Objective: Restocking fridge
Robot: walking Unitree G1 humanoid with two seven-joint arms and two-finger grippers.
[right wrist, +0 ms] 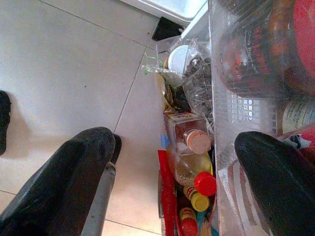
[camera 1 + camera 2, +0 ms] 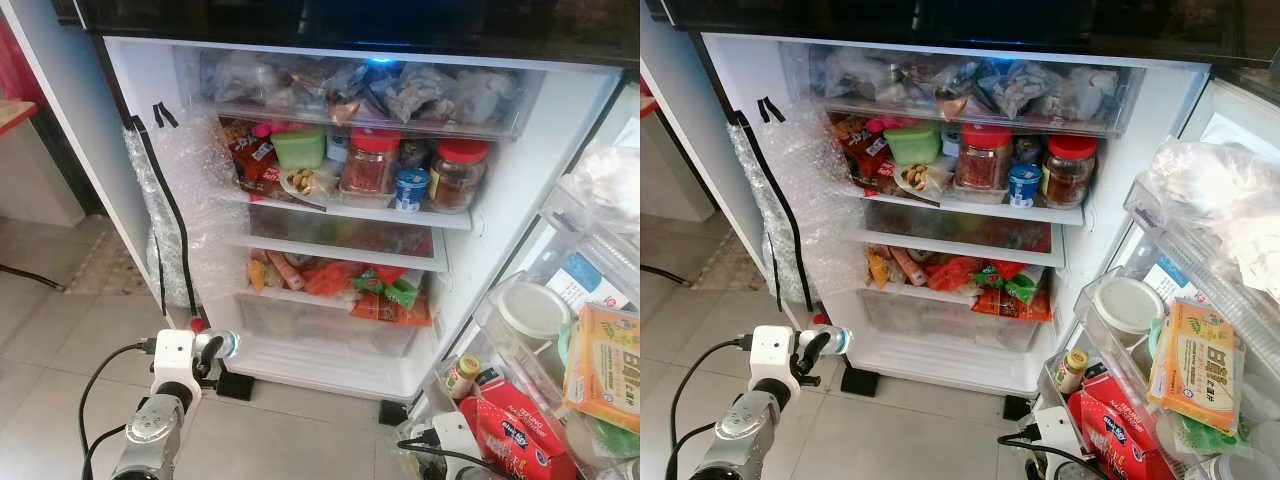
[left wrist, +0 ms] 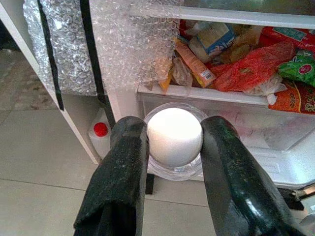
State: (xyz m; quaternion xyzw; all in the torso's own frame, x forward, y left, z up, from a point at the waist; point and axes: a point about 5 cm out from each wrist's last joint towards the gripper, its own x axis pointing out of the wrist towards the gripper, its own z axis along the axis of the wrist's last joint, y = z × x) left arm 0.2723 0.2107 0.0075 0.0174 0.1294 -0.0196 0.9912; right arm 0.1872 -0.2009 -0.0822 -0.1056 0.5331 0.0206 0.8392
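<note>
The left gripper (image 3: 174, 142) clamps a white-capped bottle (image 3: 174, 135) before the open fridge (image 2: 520, 150) (at seven o'clock). The right gripper (image 1: 177, 172) hangs with its fingers spread beside the door shelf (image 2: 520, 350).

Grey tiled floor (image 2: 60, 340) — black cable (image 2: 30, 276) trailing across it, left of frame.

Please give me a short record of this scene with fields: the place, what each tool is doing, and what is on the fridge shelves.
place: open fridge, tiled floor
left tool: shut on a white-capped bottle, low before the fridge
right tool: open, holding nothing, near the door racks
middle shelf: two red-lidded jars, green box, small blue cup
lower shelf: snack packets
door: red packet, yellow packet
</note>
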